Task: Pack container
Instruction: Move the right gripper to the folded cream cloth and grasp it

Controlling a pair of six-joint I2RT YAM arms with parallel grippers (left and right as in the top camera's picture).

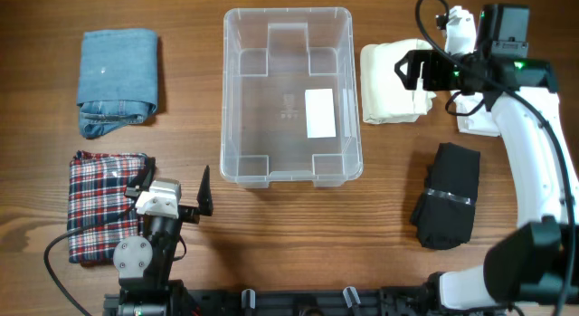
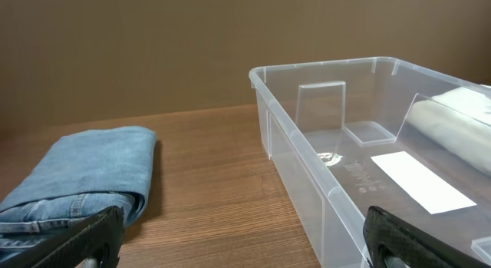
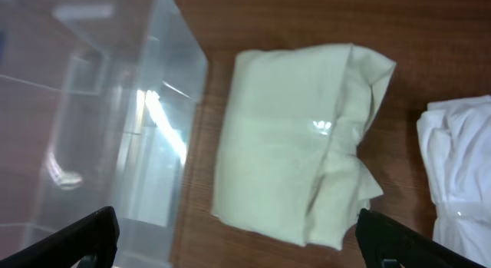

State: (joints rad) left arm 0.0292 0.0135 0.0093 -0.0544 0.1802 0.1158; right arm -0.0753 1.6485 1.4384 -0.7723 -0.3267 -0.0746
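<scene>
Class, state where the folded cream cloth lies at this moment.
Overhead view: the cream cloth lies on the table's right side, just beside the container's right wall, directly beneath the open right hand.

The container [image 1: 271, 117] stands upright and lidless in the middle of the desk [image 1: 213, 235]. It is a clear plastic rectangle with rounded corners and moulded ledges along its inner walls. A white label [image 1: 319, 112] lies on its base, and the container is empty.
</scene>
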